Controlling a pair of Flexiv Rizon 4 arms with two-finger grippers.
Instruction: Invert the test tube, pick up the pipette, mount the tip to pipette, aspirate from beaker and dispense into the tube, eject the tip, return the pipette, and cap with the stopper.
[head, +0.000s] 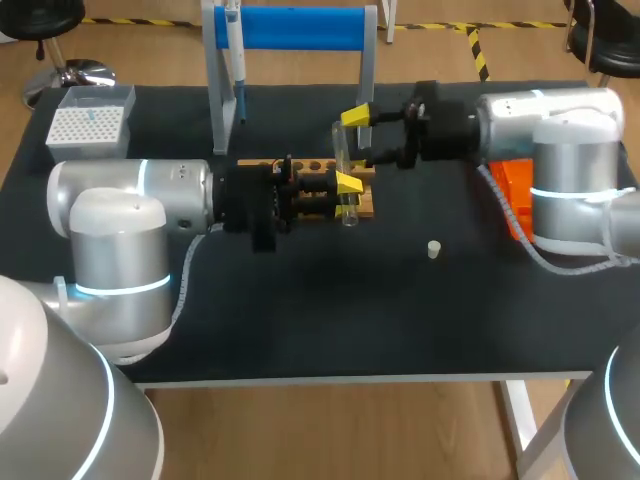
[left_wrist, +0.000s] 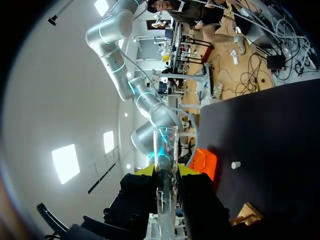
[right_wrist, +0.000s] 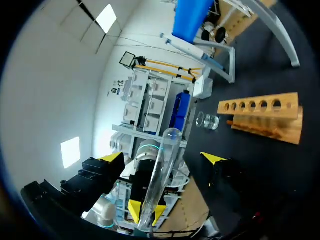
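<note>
In the head view a clear test tube (head: 345, 170) stands nearly upright above the wooden rack (head: 318, 190), and my left gripper (head: 347, 185) is shut on its lower part. The left wrist view shows the test tube (left_wrist: 165, 145) pinched between that gripper's yellow tips. My right gripper (head: 362, 140) is open around the tube's upper end. In its wrist view the yellow tips stand wide apart on either side of the test tube (right_wrist: 159, 175) without touching it. The pipette (head: 237, 50) hangs on the blue stand at the back. A small white stopper (head: 433, 249) lies on the mat.
A white tip box (head: 90, 120) sits at the back left. An orange object (head: 515, 190) lies under my right arm. A glass beaker (right_wrist: 207, 121) stands beside the rack (right_wrist: 262, 117). The blue stand (head: 300, 28) rises behind the rack.
</note>
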